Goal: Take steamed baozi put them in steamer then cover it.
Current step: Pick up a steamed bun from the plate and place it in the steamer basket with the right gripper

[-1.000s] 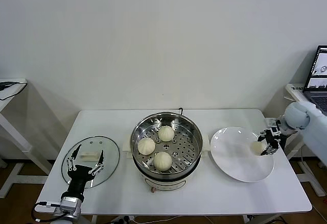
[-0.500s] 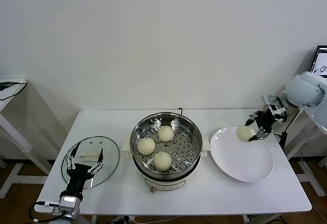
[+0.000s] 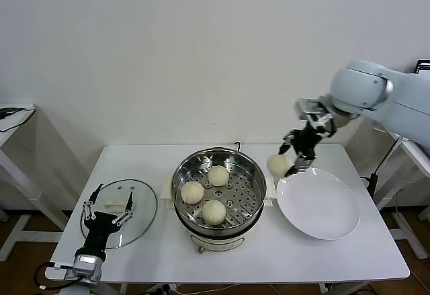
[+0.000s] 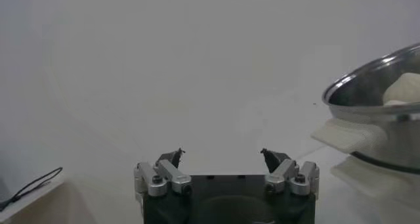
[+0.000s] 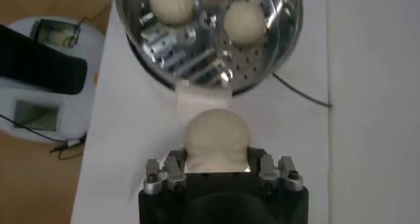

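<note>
The steamer [image 3: 185, 201] stands at the table's middle with three baozi [image 3: 213, 211] on its perforated tray. My right gripper [image 3: 290, 161] is shut on the fourth baozi [image 3: 277, 166] and holds it in the air just right of the steamer, above the white plate's left edge. In the right wrist view the held baozi [image 5: 216, 137] sits between the jaws with the steamer [image 5: 282, 35] beyond it. The glass cover [image 3: 143, 204] lies flat on the table's left. My left gripper [image 3: 107, 209] is open over the cover, also shown in the left wrist view [image 4: 223, 156].
An empty white plate [image 3: 319, 204] lies right of the steamer. A side table [image 3: 13, 115] stands far left. The steamer's rim [image 4: 367, 81] shows in the left wrist view.
My right gripper has lifted the baozi off the plate and carried it up and left toward the steamer. The left gripper has stayed over the cover, shifting slightly.
</note>
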Available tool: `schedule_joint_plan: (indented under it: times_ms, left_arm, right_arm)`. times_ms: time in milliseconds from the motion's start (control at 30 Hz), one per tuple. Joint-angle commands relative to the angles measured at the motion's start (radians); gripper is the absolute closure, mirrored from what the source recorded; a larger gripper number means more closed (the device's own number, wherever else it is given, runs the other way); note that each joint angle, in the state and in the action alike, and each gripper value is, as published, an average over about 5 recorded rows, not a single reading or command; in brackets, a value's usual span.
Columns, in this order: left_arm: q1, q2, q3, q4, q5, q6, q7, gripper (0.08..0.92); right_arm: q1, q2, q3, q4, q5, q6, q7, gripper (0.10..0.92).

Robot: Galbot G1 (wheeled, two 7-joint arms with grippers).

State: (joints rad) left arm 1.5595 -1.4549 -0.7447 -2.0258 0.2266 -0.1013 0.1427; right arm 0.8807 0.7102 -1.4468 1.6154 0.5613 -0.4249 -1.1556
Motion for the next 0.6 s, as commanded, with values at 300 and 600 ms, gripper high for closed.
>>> schedule_joint_plan:
  times_ms: [300, 600]
  left_arm:
    - [0.001, 0.000, -0.023, 0.003, -0.016, 0.003, 0.005, 0.177]
    - [0.003, 0.003, -0.036, 0.013, -0.027, 0.000, 0.010, 0.177]
  right_arm:
    - [-0.052, 0.360, -0.082, -0.091, 0.064, -0.048, 0.038, 0.372]
    - [-0.156, 0.378, -0.050, -0.152, -0.044, -0.041, 0.037, 0.366]
